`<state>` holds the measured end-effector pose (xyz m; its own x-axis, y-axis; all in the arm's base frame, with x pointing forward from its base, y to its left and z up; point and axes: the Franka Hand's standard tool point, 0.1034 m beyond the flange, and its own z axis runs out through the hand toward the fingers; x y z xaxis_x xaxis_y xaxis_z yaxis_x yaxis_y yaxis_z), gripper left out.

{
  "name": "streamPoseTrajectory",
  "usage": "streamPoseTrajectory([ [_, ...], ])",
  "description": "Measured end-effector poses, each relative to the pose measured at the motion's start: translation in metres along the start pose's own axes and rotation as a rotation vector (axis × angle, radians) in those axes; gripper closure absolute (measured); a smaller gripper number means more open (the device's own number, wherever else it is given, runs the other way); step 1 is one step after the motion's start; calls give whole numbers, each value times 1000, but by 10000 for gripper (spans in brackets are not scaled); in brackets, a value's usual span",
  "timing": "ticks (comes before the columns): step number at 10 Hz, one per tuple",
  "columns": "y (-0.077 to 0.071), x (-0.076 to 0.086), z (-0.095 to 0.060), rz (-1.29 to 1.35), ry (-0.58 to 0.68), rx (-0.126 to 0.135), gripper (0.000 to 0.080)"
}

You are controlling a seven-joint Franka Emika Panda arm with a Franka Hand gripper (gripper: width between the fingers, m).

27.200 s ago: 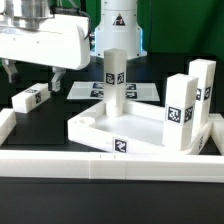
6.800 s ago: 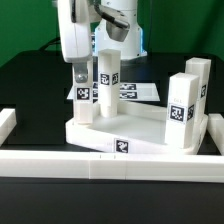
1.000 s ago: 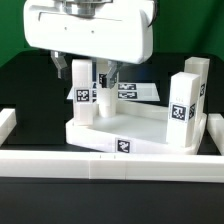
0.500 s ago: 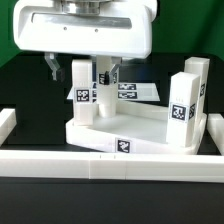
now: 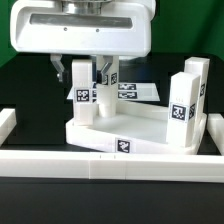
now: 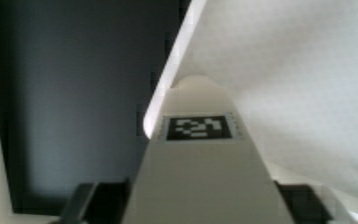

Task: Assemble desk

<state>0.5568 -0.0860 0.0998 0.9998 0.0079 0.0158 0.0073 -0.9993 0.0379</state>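
Jaws of the gripper (image 5: 84, 74) straddle an upright leg (image 5: 83, 98) in the tabletop (image 5: 140, 133) corner, likely to twist it home; whether they pinch it cannot be told.

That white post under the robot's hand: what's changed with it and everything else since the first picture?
A third leg now stands in the tabletop, at its corner on the exterior view's left, no longer lying on the table. The claw has come over it, its fingers closing. The other upright legs stayed put.
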Motion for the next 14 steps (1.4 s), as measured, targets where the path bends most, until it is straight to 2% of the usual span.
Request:
streamPoseTrajectory([
  [1,0,0,0,11,0,0,511],
  [5,0,0,0,177,-1,1,511],
  [8,0,0,1,516,-5,12,511],
  [10,-6,2,1,657,-3,5,511],
  [14,-6,2,1,891,-4,11,511],
])
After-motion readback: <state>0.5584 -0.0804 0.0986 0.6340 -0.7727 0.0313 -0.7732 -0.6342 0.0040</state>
